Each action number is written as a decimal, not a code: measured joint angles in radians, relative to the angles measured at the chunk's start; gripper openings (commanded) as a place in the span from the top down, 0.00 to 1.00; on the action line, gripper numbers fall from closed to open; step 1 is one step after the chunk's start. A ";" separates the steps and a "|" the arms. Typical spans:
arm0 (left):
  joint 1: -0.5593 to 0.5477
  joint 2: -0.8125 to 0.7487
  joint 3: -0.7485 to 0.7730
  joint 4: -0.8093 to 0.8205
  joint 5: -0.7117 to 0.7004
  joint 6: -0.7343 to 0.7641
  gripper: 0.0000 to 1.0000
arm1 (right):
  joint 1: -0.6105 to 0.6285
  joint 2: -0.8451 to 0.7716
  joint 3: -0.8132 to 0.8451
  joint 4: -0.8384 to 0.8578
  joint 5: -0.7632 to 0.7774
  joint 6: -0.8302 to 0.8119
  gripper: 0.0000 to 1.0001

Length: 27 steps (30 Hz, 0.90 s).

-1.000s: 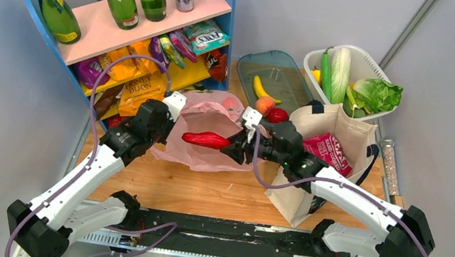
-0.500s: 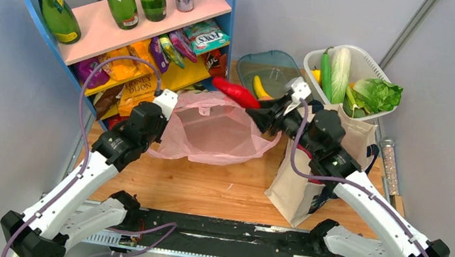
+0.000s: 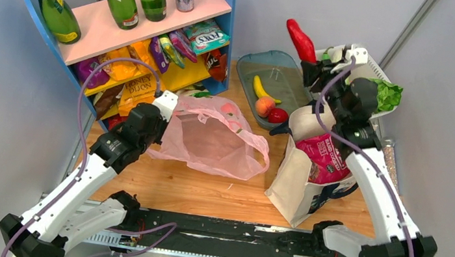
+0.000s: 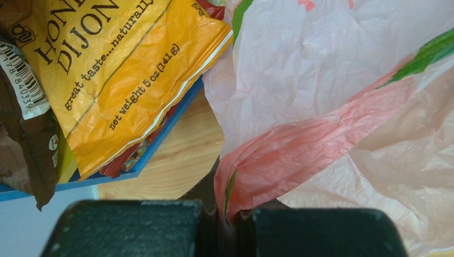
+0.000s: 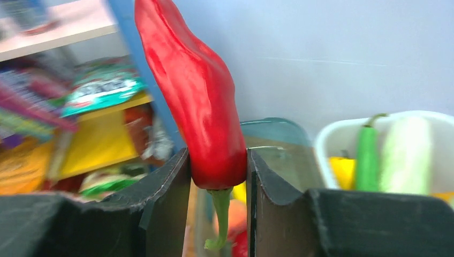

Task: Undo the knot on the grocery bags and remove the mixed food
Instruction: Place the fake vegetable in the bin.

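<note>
The thin pink plastic bag [image 3: 210, 143] lies slack on the table with its mouth open; the knot is out of view. My left gripper [image 3: 167, 104] is shut on a bunched strip of the bag's left edge [image 4: 278, 160], with its jaws [image 4: 227, 214] pressed together. My right gripper [image 3: 317, 62] is raised at the back right, shut on the stem end of a red pepper [image 3: 302, 39] that points upward [image 5: 195, 91]. The cream canvas tote [image 3: 299, 193] stands at the right with a magenta packet [image 3: 323, 156] in it.
A teal tray [image 3: 265, 64] holds a banana [image 3: 261, 88], a peach [image 3: 265, 107] and a red fruit [image 3: 277, 115]. A white basket [image 3: 376, 71] with lettuce [image 3: 386, 94] sits behind my right arm. A blue shelf [image 3: 140, 19] with bottles and snack packets stands at the back left.
My right gripper lifted the red pepper out of the pink bag and carried it up and to the back right, above the tray. The left gripper kept its hold.
</note>
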 measured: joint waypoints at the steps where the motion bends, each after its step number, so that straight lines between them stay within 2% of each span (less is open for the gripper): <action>1: 0.000 -0.004 -0.002 0.001 0.007 0.000 1.00 | -0.022 0.040 0.030 -0.002 0.036 -0.014 1.00; 7: 0.000 -0.010 -0.008 0.011 0.034 0.001 1.00 | -0.164 0.307 0.181 -0.010 0.132 -0.045 1.00; 13: 0.000 -0.008 -0.013 0.015 0.045 0.002 1.00 | -0.290 0.534 0.264 -0.007 0.253 -0.050 1.00; 17: 0.000 -0.008 -0.013 0.016 0.045 0.003 1.00 | -0.351 0.698 0.394 -0.013 0.307 -0.064 0.99; 19: 0.000 -0.008 -0.013 0.017 0.045 0.003 1.00 | -0.377 0.761 0.448 -0.017 0.328 -0.065 0.90; 27: 0.000 -0.008 -0.013 0.023 0.063 0.004 1.00 | -0.422 0.834 0.509 -0.061 0.406 -0.057 0.34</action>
